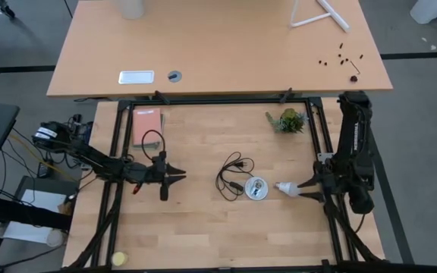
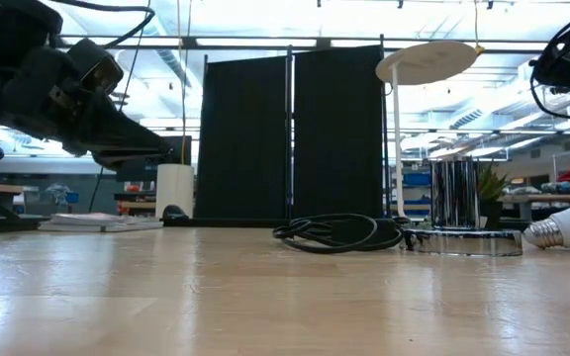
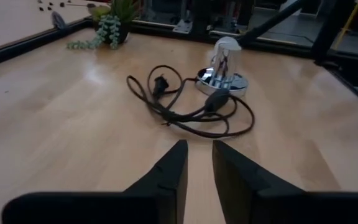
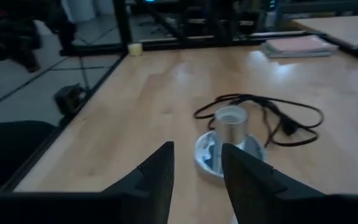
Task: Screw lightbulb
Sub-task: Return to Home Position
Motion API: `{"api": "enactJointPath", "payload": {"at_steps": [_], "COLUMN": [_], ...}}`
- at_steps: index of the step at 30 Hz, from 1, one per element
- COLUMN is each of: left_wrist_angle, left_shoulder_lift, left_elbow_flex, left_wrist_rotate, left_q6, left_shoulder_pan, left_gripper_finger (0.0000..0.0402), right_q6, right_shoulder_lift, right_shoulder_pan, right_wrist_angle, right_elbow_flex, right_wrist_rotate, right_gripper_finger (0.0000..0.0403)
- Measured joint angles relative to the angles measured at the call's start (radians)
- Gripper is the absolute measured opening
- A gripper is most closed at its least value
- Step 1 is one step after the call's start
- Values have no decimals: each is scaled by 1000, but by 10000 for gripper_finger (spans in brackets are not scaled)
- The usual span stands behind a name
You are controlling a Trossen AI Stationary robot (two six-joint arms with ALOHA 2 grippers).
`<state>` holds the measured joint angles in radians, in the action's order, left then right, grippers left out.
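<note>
small white pear-shaped lightbulb (image 1: 284,186) lies on light wooden table (image 1: 203,227), between round silvery socket disc (image 1: 256,188) and right gripper (image 1: 302,187) | right fingers parted, empty | tangled black cord (image 1: 232,176) beside disc | left gripper (image 1: 182,175) well apart, narrowly parted, empty

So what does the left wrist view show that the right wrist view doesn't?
Only the left wrist view: the small potted plant and the left claw, open. Only the right wrist view: the book, a small yellow object and the right claw, open. Both: the metal socket on its disc and the black cord. The lightbulb, lying beside the socket in the high view, is clear in neither.
</note>
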<state>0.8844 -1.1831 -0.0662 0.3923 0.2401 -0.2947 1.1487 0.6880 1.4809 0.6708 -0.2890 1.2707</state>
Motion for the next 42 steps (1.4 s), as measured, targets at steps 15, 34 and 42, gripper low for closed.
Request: {"api": "enactJointPath", "payload": {"at_steps": [15, 34, 42], "left_wrist_angle": [-6, -6, -6], "left_shoulder_lift": [0, -1, -1], "left_elbow_flex": [5, 3, 3], "left_wrist_rotate": [55, 52, 52], "left_q6": [0, 0, 0], "left_shoulder_pan": [0, 0, 0], "left_gripper_finger": [70, 71, 71], "right_q6": [7, -127, -591], "right_shoulder_lift": [38, 70, -42], "right_shoulder_pan": [80, 25, 21], "right_wrist_angle": [-192, -349, -911], "right_elbow_flex": [0, 0, 190], "right_wrist_rotate": [49, -86, -376], "right_gripper_finger": [112, 113, 112]}}
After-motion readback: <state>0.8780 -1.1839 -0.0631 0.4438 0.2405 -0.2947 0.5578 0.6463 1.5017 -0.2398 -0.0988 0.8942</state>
